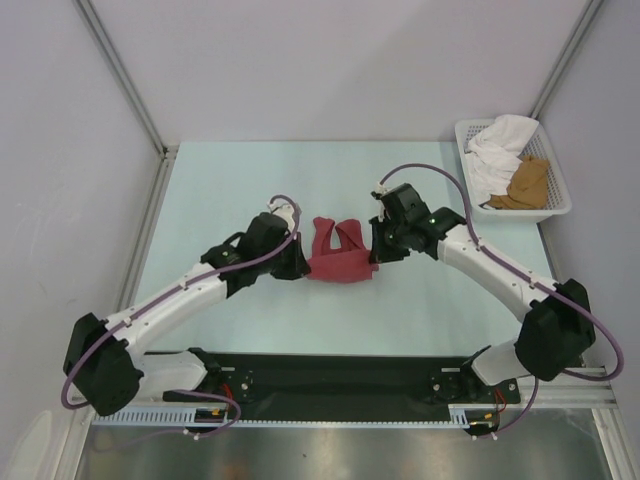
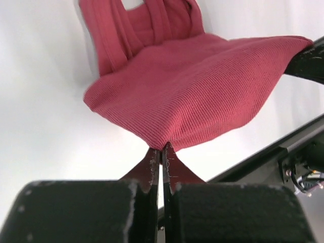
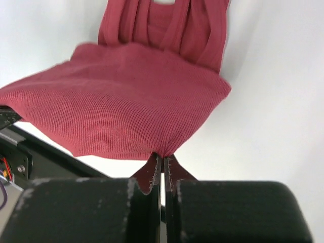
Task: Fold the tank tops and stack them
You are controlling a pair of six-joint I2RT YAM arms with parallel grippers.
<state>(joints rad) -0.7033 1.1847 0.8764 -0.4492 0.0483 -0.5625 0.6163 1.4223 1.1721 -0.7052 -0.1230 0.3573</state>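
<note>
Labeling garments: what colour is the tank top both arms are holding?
Dark red tank top, ribbed knit; clearest in left wrist view.

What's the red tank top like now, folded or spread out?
Neither: red tank top hangs lifted between left gripper and right gripper, hem corners pinched.

Red top [image 1: 340, 262] taut, tan top [image 1: 527, 183] apparently crumpled

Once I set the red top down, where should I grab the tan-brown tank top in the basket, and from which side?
Probably best to pinch the exposed bunch at the middle of the tan-brown tank top, coming straight down from above. It lies crumpled inside the white basket, whose walls block side approaches, with white cloth crowding it on one side.
</note>
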